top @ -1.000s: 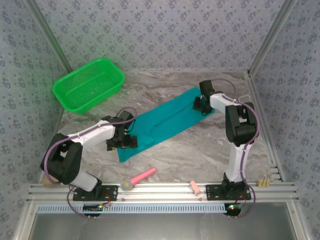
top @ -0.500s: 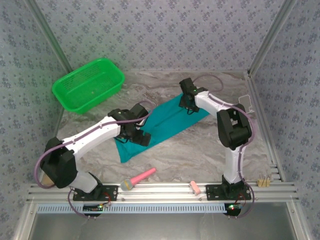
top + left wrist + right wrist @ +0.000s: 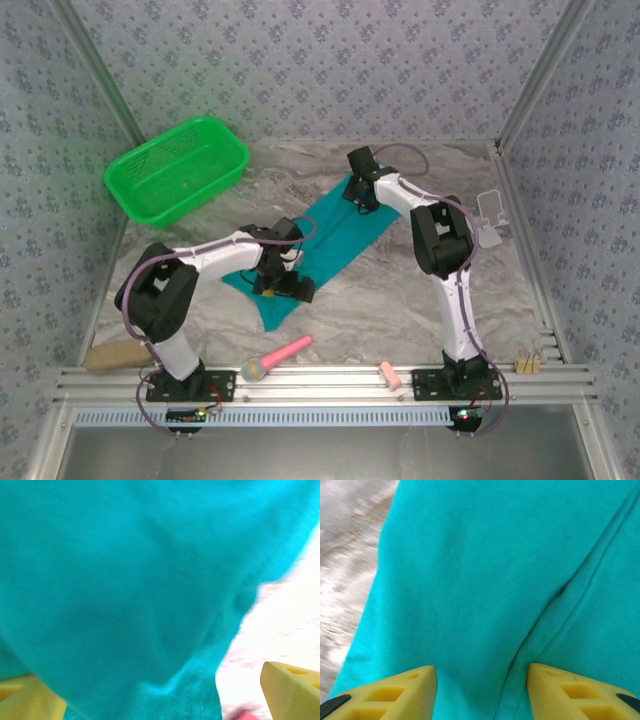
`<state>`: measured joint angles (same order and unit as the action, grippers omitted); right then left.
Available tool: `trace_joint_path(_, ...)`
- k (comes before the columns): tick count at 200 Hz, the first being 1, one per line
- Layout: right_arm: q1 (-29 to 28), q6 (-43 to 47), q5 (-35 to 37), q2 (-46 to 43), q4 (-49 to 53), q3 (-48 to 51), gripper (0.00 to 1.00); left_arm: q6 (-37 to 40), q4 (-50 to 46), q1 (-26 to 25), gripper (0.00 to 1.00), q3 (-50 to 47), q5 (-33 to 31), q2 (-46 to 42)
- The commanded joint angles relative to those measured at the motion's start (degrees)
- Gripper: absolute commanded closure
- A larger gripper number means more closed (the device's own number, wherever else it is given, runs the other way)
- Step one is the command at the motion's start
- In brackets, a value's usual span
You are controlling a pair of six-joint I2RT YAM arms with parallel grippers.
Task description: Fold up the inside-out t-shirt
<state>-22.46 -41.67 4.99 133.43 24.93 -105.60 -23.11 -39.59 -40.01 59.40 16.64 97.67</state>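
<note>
The inside-out t-shirt [image 3: 335,235] is a plain teal strip lying diagonally on the marble table, from near-left to far-right. My left gripper [image 3: 287,287] sits over its near end. In the left wrist view the yellow fingertips [image 3: 292,687] stand wide apart, and blurred teal cloth [image 3: 125,580] with a stitched hem lies between them; this gripper [image 3: 157,695] is open. My right gripper [image 3: 362,192] is at the shirt's far end. Seen from the right wrist it [image 3: 482,690] is open, just above flat cloth [image 3: 470,580] with a long fold running beside the right finger.
A green mesh basket [image 3: 178,168] stands at the far left. A pink-handled tool [image 3: 280,356] and a small pink piece [image 3: 390,377] lie by the front rail. A brown block [image 3: 115,353] sits near-left. A white object [image 3: 490,212] rests by the right wall.
The left gripper has slid right along the shirt's near end. The right gripper has moved left from the far-right corner to the far end. The strip now lies shorter and more bunched.
</note>
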Motion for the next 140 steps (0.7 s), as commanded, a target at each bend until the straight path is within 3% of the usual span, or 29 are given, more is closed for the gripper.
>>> trace_joint_path(1,-0.1,5.0,-7.5,7.8,2.9,-7.7,0.48,-2.9,5.9,-2.3,0.05,3.8,12.2,4.1)
trace_joint_path(40,-0.1,10.8,-10.1,17.2,9.3,-25.7,0.47,-4.9,5.5,-8.2,0.05,17.4,16.9,15.1)
trace_joint_path(57,0.0,11.7,-12.7,18.4,8.6,-28.6,0.47,-7.0,4.3,-10.7,0.05,24.8,17.1,19.6)
trace_joint_path(80,-0.3,13.6,-17.9,18.2,8.4,-30.9,0.46,-9.8,6.2,-14.1,0.07,31.9,22.8,23.2)
trace_joint_path(109,-0.7,19.7,-18.3,12.5,11.7,-29.1,0.46,-8.9,8.1,-15.2,0.07,31.7,19.9,17.0)
trace_joint_path(140,1.1,22.7,-19.2,-0.2,9.8,-19.1,0.45,0.2,5.1,-14.4,0.06,28.4,15.6,5.8)
